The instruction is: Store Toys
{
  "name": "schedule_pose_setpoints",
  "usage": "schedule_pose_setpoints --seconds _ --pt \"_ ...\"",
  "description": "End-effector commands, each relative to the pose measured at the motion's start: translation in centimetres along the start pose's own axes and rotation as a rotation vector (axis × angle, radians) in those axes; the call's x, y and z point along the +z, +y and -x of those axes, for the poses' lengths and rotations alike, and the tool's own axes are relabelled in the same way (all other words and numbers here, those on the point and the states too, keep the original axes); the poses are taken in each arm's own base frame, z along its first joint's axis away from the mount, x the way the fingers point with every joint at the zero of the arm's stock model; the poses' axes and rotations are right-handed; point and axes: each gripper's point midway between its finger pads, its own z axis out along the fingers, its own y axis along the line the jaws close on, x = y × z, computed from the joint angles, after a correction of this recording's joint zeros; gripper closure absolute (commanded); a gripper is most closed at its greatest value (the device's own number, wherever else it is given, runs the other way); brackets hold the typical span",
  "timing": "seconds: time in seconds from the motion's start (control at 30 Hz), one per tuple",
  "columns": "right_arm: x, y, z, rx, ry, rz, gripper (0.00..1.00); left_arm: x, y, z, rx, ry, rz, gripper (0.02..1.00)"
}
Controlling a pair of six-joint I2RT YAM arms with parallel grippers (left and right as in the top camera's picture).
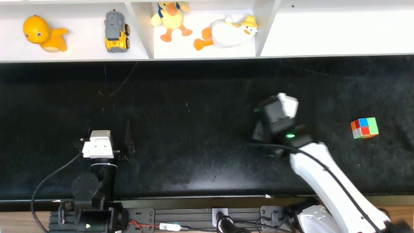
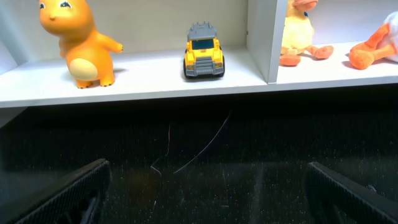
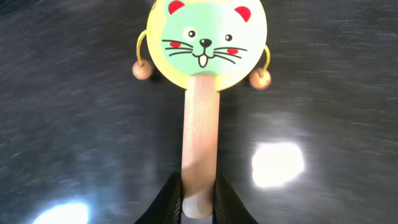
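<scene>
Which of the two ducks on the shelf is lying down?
The white duck. It lies flopped on its side with its orange feet sticking out, while the yellow duck next to it in the same compartment sits upright.

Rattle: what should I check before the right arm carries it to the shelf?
1. Right gripper shut on rattle handle: ok.
2. Grip placement: not ok, at the handle's very end, so it may swing.
3. Rattle lifted off the table: cannot tell.
4. Shelf room: ok, right bay floor looks bare.
5. Left gripper out of the way: ok, open, at the table's left.
6. Cube off the path: ok, far right on the table.
</scene>
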Motion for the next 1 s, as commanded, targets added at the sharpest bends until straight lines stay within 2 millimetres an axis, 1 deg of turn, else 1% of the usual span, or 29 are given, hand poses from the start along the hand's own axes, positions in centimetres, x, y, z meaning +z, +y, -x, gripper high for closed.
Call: schedule_pose_setpoints --seconds 0.03,0.1,0.17,0.3,0.43,0.57,0.67,0.8,1.0 --pt "-2.0 -1.3 3.1 -0.097 -0.038 0.066 0.888 -0.1 -0.3 0.1 0.013 -0.009 -0.018 0.020" --pt "-2.5 -2.1 4.6 -0.115 -0.050 0.061 0.908 -0.1 -0.3 0.1 0.013 -0.009 -0.017 0.020" --pt "-2.9 -2.3 6.2 -0.145 -0.064 0.057 0.899 -0.1 -0.3 0.1 0.013 -0.009 -0.018 0.020" --pt "-3.5 -1.0 9.7 -0.278 -0.098 0.061 0.888 -0.1 -0.3 0.1 0.013 -0.009 -0.018 0.020" --pt "-3.5 0.6 14.0 -0.406 -0.127 0.038 0.893 -0.1 -0.3 0.1 0.013 -0.009 -0.018 0.020" --pt "-3.0 1.5 18.0 -0.462 -0.154 -0.013 0.910 -0.1 -0.3 0.1 0.013 -0.009 -0.018 0.020" --pt "-2.5 2.1 20.2 -0.488 -0.171 -0.040 0.917 -0.1 -0.3 0.1 0.013 -0.009 -0.018 0.020" --pt "-1.0 2.3 22.4 -0.516 -0.185 -0.095 0.912 -0.1 -0.3 0.1 0.013 -0.009 -0.018 0.023" --pt "1.5 3.2 24.0 -0.522 -0.191 -0.098 0.904 -0.1 -0.3 0.1 0.013 -0.009 -0.018 0.020"
